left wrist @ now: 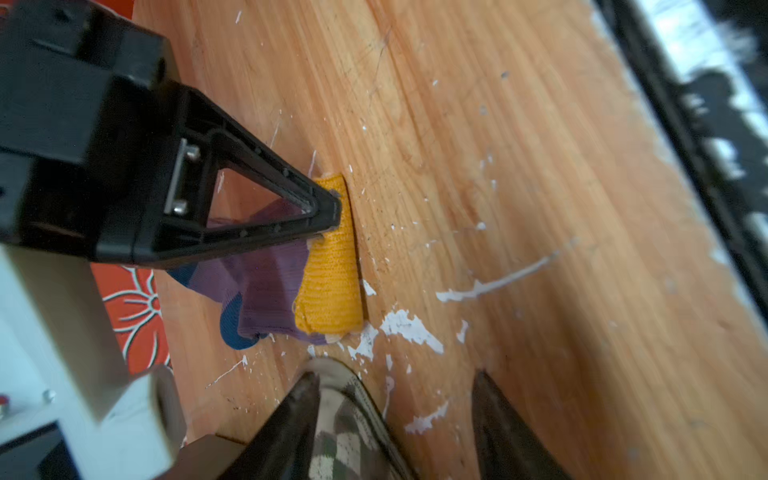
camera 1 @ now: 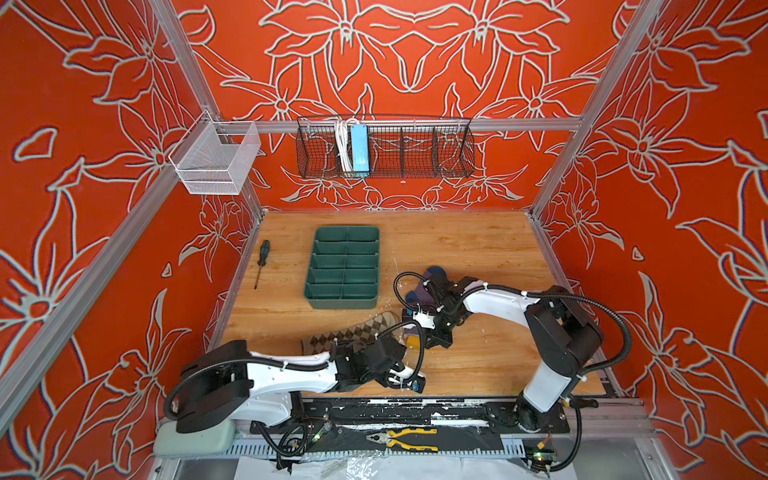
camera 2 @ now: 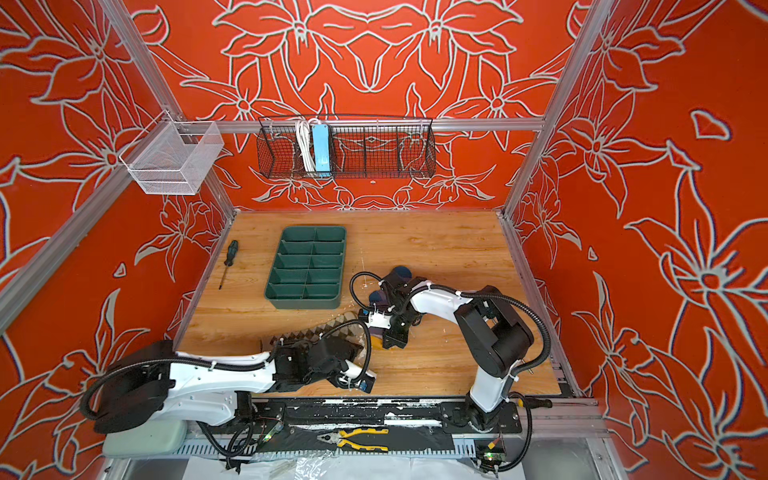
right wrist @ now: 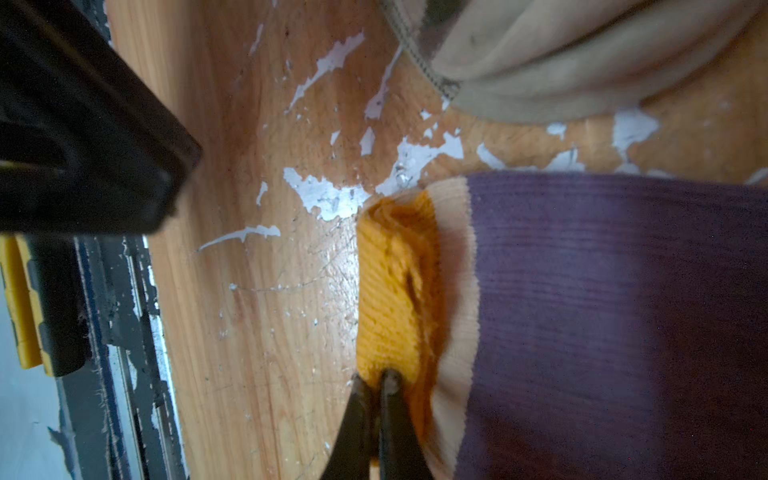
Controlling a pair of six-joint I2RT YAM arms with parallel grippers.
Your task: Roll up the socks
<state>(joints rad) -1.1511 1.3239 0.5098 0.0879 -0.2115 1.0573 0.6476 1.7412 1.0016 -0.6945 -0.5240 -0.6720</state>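
My right gripper (right wrist: 376, 380) pinches the purple sock (right wrist: 602, 311) by its cuff (right wrist: 395, 282). My left gripper (left wrist: 395, 374) gapes beside the argyle sock (left wrist: 340, 415); green tray (camera 1: 340, 302) well behind.

purple sock (left wrist: 266, 286) nr argyle sock (left wrist: 336, 432)

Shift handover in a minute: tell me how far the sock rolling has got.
Done: only the yellow cuff of the purple sock is turned over into a first fold. In hand: the right gripper pinches that cuff with its fingers shut; the left gripper is open at the argyle sock. Left: roll the rest of the purple sock, and the argyle sock, which lies unrolled.
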